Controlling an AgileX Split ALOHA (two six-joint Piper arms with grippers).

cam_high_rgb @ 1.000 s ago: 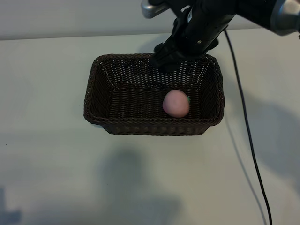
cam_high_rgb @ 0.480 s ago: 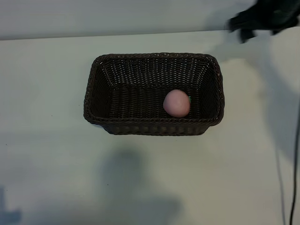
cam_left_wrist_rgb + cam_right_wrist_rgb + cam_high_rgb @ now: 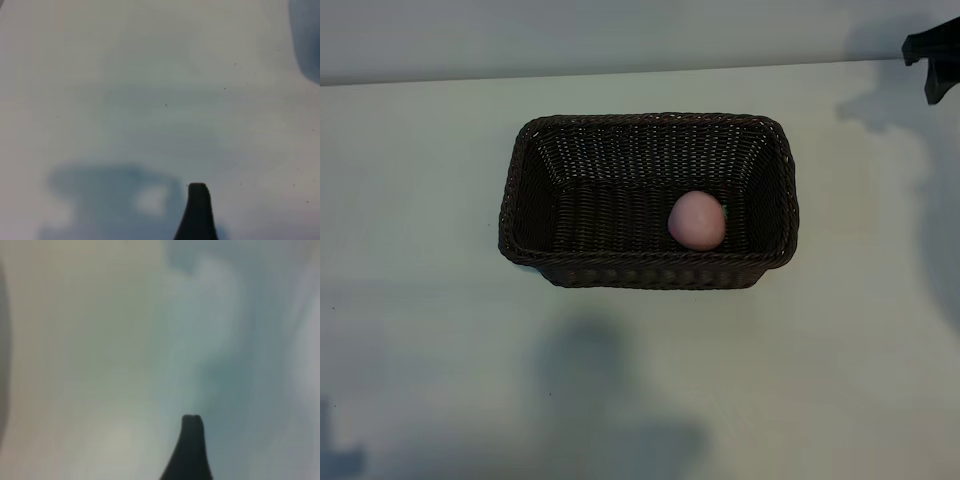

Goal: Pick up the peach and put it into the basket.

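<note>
The pale pink peach [image 3: 697, 220] lies inside the dark brown wicker basket [image 3: 530, 190], on its floor toward the right end, close to the near wall. A speck of green leaf shows at the peach's right side. My right gripper [image 3: 933, 58] is a dark shape at the upper right edge of the exterior view, well away from the basket and holding nothing. Its wrist view shows one dark finger [image 3: 191, 450] over blurred pale table. The left arm is outside the exterior view; its wrist view shows one finger [image 3: 197, 212] above bare table, nothing held.
The basket stands in the middle of a pale table [image 3: 420, 350]. The table's far edge [image 3: 470, 80] runs just behind the basket. Soft arm shadows lie on the table at the front and at the right.
My right arm has pulled back from over the basket's far rim to the upper right edge of the view. The peach and basket have not moved.
</note>
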